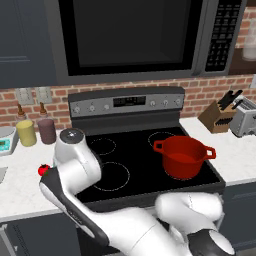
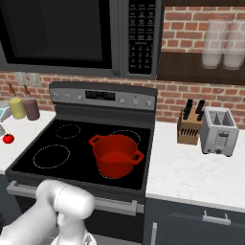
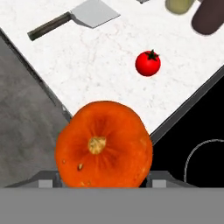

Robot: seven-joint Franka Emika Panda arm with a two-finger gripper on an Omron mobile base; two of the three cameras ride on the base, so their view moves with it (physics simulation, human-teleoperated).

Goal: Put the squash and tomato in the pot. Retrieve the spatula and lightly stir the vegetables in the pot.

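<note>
Squash [image 3: 104,144] fills lower centre of hand view, clamped between gripper [image 3: 104,180] fingers, lifted above counter [image 3: 87,65] edge. Tomato [image 3: 148,63] sits on counter, upper right of hand view; small red dot at far left in both base views. Spatula [image 3: 74,18] lies at upper left, untouched. Pot [image 1: 184,156] on stove [image 1: 135,160], right of centre, looks empty. Judgement: first carry under way; drop, tomato, stirring all left.
</note>
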